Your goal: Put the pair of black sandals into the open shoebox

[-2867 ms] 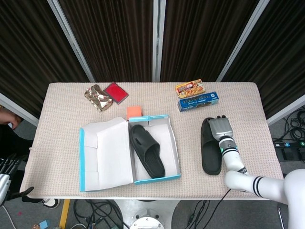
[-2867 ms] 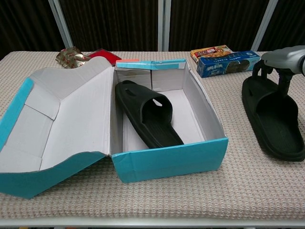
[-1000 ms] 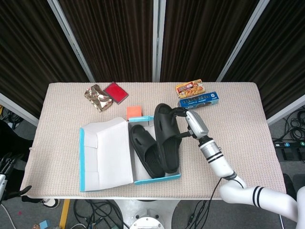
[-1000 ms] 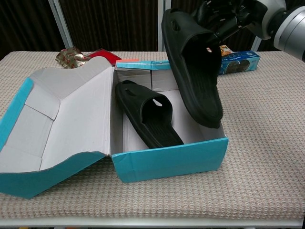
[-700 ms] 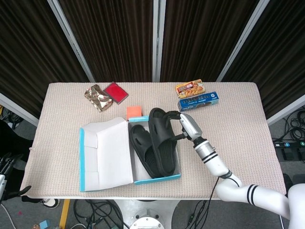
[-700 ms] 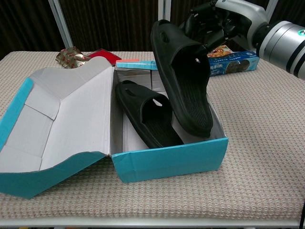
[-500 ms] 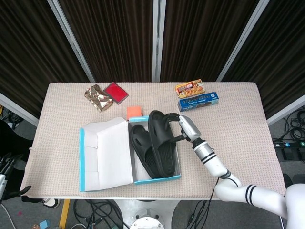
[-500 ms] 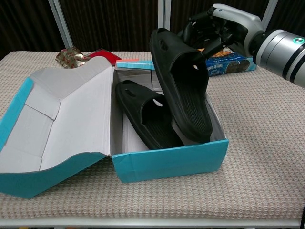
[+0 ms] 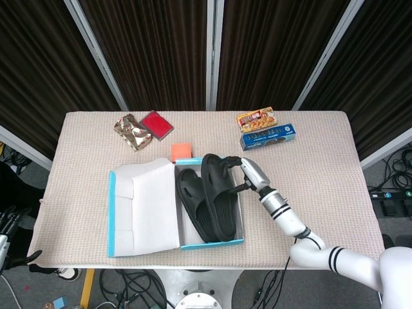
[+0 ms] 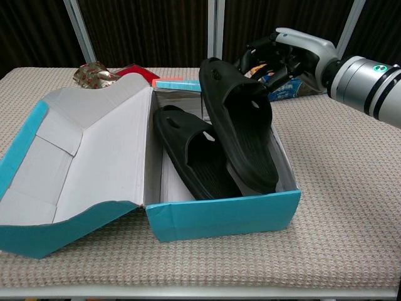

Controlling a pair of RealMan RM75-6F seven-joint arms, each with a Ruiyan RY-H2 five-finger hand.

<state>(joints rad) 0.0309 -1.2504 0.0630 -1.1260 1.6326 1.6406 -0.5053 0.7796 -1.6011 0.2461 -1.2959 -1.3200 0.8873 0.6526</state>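
The open shoebox [image 9: 228, 242] [image 10: 225, 216] is white inside with a teal outside, its lid folded out to the left. One black sandal [image 9: 193, 207] [image 10: 188, 150] lies flat in the box's left half. The second black sandal [image 9: 221, 193] [image 10: 241, 128] slants into the right half, heel end down near the front wall, toe end raised above the back wall. My right hand [image 9: 248, 172] [image 10: 282, 56] grips that raised end by the strap. The left hand shows only as dark fingers [image 9: 9, 217] at the head view's bottom left edge, off the table.
A blue carton [image 9: 267, 136] [image 10: 289, 88] and a yellow food box [image 9: 257, 119] lie behind my right hand. A crinkled foil packet [image 9: 132, 132] [image 10: 91, 75], a red packet [image 9: 156, 123] and an orange block [image 9: 181, 151] sit at the back left. Beige cloth covers the table [image 9: 322, 180].
My right hand carried the second sandal from the table's right side to over the box and has lowered it; its heel end now sits inside the right half.
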